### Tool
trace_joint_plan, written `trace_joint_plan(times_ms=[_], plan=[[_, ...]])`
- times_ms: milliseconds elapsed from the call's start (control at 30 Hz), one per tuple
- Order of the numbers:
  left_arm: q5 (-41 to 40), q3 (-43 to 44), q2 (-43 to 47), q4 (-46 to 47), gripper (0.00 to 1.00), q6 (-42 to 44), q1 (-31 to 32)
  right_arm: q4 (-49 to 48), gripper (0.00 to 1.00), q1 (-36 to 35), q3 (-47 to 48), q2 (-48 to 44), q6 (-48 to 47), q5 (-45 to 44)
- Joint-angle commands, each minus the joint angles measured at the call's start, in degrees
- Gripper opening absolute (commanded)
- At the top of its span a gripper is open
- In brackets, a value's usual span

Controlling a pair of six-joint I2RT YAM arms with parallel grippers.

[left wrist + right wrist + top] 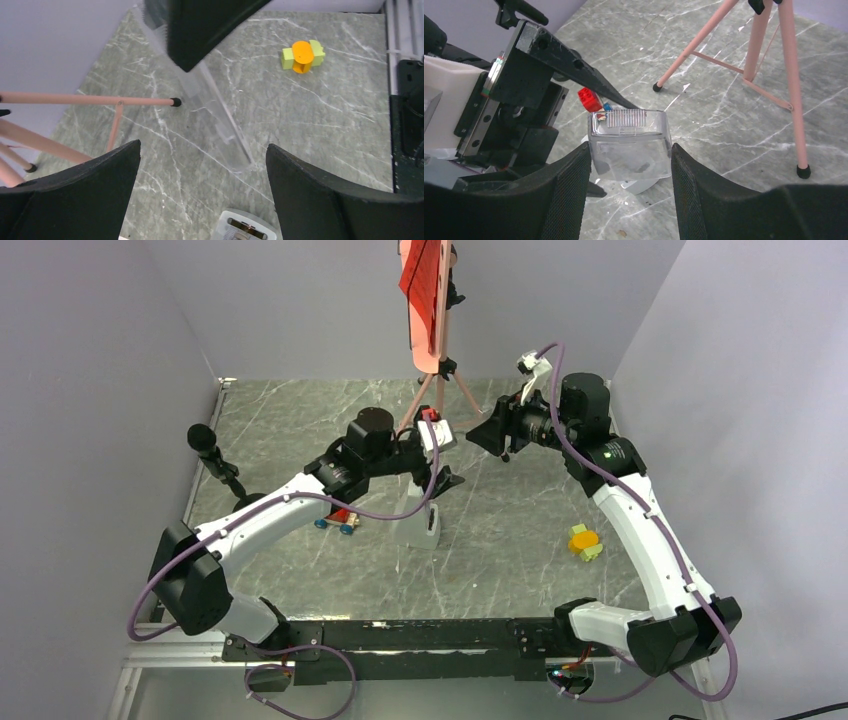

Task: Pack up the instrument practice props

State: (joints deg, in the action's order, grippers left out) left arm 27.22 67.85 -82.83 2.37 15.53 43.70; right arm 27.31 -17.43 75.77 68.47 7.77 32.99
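The salmon-pink music stand [432, 315] stands at the back centre with the red sheet [422, 275] on its desk; its legs show in the right wrist view [774, 75]. My right gripper [630, 148] is shut on the clear plastic cover, which slants down over the floor in the left wrist view [215, 110]. My left gripper [203, 146] is open and empty, just above the grey-white metronome [242, 227], which stands mid-table [420, 525]. The two grippers [440, 465] [482, 435] are close together.
A red toy car with blue wheels [341, 519] lies left of the metronome. A yellow-green and orange toy [585, 541] lies at the right. A black microphone on a stand [213, 452] is at the left. Grey walls enclose the table.
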Motion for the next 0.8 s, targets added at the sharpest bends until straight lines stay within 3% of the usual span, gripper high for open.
trace_joint_plan(times_ms=[0,133,633,700,767], plan=[[-5.1,1.5,0.7,4.0,0.99,-0.7,0.2,-2.7,0.00,0.1,0.8,-1.0,1.9,3.4],[-10.5,0.0,2.1,4.3,0.99,1.7,-0.1,-1.6,0.00,0.1,0.4,-1.9,0.0,3.6],[-9.8,-4.0,5.9,1.8,0.99,2.3,-1.6,-0.9,0.00,0.1,1.7,-0.2,-2.6,4.1],[-7.2,-2.9,6.4,-1.4,0.99,4.9,-2.3,-0.4,0.00,0.2,1.9,0.0,-4.4,4.0],[-1.9,-0.6,7.2,-10.4,0.99,9.8,-4.1,0.5,0.00,0.7,2.7,0.1,-9.0,5.1]])
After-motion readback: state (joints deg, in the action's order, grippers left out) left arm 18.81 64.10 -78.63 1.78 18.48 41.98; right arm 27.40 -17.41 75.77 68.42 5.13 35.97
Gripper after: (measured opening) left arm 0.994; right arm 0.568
